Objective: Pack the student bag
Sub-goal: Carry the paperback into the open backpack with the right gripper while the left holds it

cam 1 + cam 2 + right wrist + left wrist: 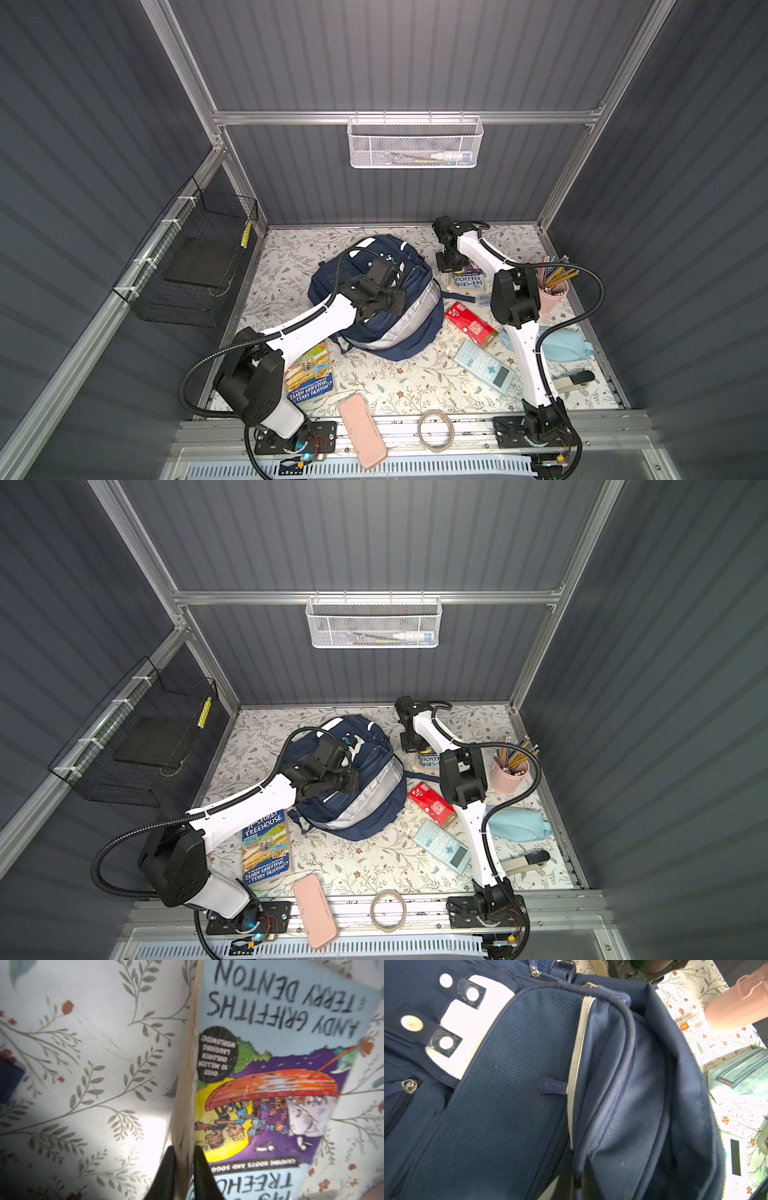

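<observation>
The student bag point(399, 332) point(361, 812) lies in the middle of the floral table, a navy backpack with its pale grey lining showing. My left gripper point(395, 302) point(349, 781) is over it, shut on a fabric edge of the bag's opening point(577, 1176); mesh front and white patches point(471, 1028) fill the left wrist view. My right gripper point(451, 262) point(411, 742) is at the back, to the right of the bag. It is closing on the page edge of a light-blue Treehouse book point(270, 1053) point(467, 281), one black finger point(166, 1169) on each side, gripper point(184, 1159).
A second Treehouse book point(309, 374) lies by the left arm. A pink case point(361, 430) and a tape ring point(435, 430) sit on the front rail. On the right are a red box point(469, 324), a calculator point(484, 365), a blue pouch point(565, 345), a stapler point(575, 380) and a pink pencil cup point(552, 291).
</observation>
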You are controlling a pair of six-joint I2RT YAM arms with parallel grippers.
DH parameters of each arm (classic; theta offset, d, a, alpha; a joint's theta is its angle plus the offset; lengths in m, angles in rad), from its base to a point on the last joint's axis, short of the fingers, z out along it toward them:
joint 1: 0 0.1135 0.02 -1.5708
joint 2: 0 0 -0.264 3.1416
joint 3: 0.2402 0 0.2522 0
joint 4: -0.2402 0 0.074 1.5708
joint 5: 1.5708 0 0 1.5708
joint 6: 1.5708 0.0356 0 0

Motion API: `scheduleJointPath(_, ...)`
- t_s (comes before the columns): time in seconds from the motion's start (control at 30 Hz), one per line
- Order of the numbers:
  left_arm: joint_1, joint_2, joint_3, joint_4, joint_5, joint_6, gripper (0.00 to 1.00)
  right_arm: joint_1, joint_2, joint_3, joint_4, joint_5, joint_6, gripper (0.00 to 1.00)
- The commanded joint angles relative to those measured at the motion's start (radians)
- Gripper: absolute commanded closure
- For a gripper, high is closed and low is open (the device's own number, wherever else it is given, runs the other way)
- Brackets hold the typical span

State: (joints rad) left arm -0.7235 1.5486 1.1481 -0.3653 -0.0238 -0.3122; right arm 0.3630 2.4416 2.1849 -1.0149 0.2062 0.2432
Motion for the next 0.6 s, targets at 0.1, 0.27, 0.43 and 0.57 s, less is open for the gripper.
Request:
scheduleJointPath(0.1,0.009,-0.016,0.032,0.011,0.021,-0.035,1.00,-0.031,-0.077,-0.067,0.054,-0.079,-0.038,1.00)
scheduleJointPath(0.27,0.016,-0.021,0.040,0.012,0.024,-0.037,1.00,-0.066,-0.229,-0.190,0.141,-0.164,-0.038,1.00)
scheduleJointPath(0.43,0.031,-0.001,0.076,0.004,0.044,-0.032,1.00,-0.087,-0.411,-0.326,0.229,-0.149,-0.076,1.00)
scheduleJointPath(0.57,0.043,-0.004,0.096,-0.003,0.036,-0.019,1.00,-0.091,-0.511,-0.367,0.213,-0.114,-0.120,1.00)
